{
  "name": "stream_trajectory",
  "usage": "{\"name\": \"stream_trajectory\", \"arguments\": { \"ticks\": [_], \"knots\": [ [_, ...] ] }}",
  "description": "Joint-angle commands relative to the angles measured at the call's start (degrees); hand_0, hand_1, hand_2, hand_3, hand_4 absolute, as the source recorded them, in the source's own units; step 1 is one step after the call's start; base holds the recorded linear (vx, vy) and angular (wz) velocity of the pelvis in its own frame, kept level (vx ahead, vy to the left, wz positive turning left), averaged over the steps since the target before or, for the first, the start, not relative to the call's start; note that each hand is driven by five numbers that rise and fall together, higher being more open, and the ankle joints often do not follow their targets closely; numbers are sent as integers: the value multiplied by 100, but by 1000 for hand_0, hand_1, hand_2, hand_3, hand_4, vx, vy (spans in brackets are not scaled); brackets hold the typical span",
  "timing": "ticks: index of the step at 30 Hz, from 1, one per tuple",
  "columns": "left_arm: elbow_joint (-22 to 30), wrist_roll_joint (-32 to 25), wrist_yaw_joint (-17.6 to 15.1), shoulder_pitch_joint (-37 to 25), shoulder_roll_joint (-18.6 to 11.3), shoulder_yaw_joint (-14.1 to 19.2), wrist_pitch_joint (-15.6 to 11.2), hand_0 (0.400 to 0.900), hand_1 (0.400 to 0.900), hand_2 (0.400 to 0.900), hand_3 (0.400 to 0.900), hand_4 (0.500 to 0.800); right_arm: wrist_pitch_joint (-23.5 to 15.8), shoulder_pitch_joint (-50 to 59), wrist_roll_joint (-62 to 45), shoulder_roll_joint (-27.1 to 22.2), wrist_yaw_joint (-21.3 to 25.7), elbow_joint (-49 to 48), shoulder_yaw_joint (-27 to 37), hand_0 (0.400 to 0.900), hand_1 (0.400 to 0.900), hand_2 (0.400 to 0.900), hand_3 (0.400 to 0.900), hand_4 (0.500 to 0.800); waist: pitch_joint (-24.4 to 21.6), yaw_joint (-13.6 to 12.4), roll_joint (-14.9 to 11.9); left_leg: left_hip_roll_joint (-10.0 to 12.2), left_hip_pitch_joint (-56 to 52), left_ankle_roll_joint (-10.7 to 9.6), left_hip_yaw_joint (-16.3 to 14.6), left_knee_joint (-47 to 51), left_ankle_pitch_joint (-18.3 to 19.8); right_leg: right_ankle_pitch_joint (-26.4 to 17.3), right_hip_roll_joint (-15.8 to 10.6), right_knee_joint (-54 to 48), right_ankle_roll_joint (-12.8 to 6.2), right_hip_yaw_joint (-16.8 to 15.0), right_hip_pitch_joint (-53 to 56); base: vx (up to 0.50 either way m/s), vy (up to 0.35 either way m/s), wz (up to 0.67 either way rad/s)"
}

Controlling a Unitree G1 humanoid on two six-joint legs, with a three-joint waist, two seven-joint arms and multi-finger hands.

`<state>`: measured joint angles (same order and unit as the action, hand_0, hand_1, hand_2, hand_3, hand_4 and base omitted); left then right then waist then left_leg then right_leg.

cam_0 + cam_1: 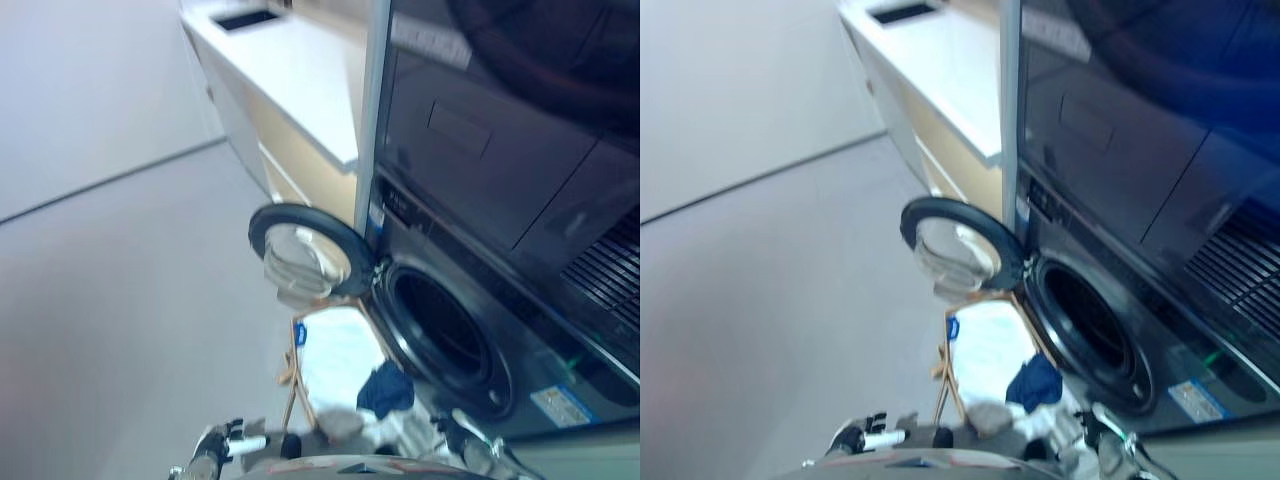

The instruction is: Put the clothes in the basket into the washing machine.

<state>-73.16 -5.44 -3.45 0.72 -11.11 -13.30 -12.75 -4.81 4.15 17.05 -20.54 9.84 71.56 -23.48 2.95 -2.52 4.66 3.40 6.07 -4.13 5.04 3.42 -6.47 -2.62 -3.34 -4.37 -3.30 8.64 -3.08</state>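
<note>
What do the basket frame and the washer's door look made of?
Basket frame: thin tan rods, probably wood or bamboo, matte, with a pale fabric liner. Washer door: dark glossy ring, likely plastic, round a clear window, glass or plastic; I cannot tell which.

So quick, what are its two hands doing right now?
Left hand: low at the bottom edge, fingers open.
Right hand: same, but fingers cannot be told.

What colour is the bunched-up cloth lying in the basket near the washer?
Dark blue cloth, clearest in the right eye view, lying in the basket.
</note>
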Motion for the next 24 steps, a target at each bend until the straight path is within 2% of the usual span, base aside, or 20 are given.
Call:
{"name": "stream_trajectory", "arguments": {
  "ticks": [1,2,3,4,6,9,14,24],
  "knots": [
    [14,-407,-322,-452,-312,85,-271,900,900,900,900,800,-88,690,160,-112,330,-364,-168,900,900,900,900,800,695,-68,-395,-377,282,286,-135,-174,457,174,-347,502,-166,-179,-415,-182,35,0],
    [58,-549,-420,-517,-315,40,-328,900,900,900,900,800,-102,818,194,-173,458,-495,-242,900,900,900,900,800,927,-68,-365,-432,672,296,-121,-461,456,184,-384,780,-140,-189,-806,-123,22,-1],
    [57,-550,-420,-518,-315,40,-328,900,900,900,900,800,-103,820,194,-173,459,-494,-242,900,900,900,900,800,912,-68,-366,-433,699,296,-122,-475,461,188,-386,792,-140,-191,-832,-154,14,40],
    [-57,-552,-439,-853,-199,-324,-219,900,900,900,900,800,253,2624,50,45,566,233,-780,900,900,900,900,800,991,-425,-241,-524,1064,278,2,-715,450,214,-471,924,-122,-25,-1032,-65,-9,63],
    [-103,-624,-529,-1013,-186,-381,-110,900,900,900,900,800,347,3252,-34,8,638,576,-858,900,900,900,900,800,1001,-634,-100,-585,1369,269,80,-785,405,233,-498,1039,-112,85,-1296,-64,15,58],
    [389,-791,-564,-794,-272,-426,-214,900,900,900,900,800,401,4121,-219,-326,777,876,-717,900,900,900,900,800,1026,-923,51,-599,1636,273,77,-779,306,220,-503,1128,-121,97,-1552,-10,52,7],
    [638,-913,-733,-960,-239,-615,-262,900,900,900,900,800,474,4659,-235,-431,1029,1008,-753,900,900,900,900,800,1271,-989,151,-654,1857,279,71,-875,289,317,-507,1370,-106,57,-1799,-1,30,-3],
    [893,-1049,-875,-1209,-209,-768,-294,900,900,900,900,800,641,5412,-124,-863,1075,1448,-870,900,900,900,900,800,1574,-1079,427,-803,2531,261,106,-1296,301,455,-582,2006,-26,47,-2558,-20,15,6]
  ]
}}
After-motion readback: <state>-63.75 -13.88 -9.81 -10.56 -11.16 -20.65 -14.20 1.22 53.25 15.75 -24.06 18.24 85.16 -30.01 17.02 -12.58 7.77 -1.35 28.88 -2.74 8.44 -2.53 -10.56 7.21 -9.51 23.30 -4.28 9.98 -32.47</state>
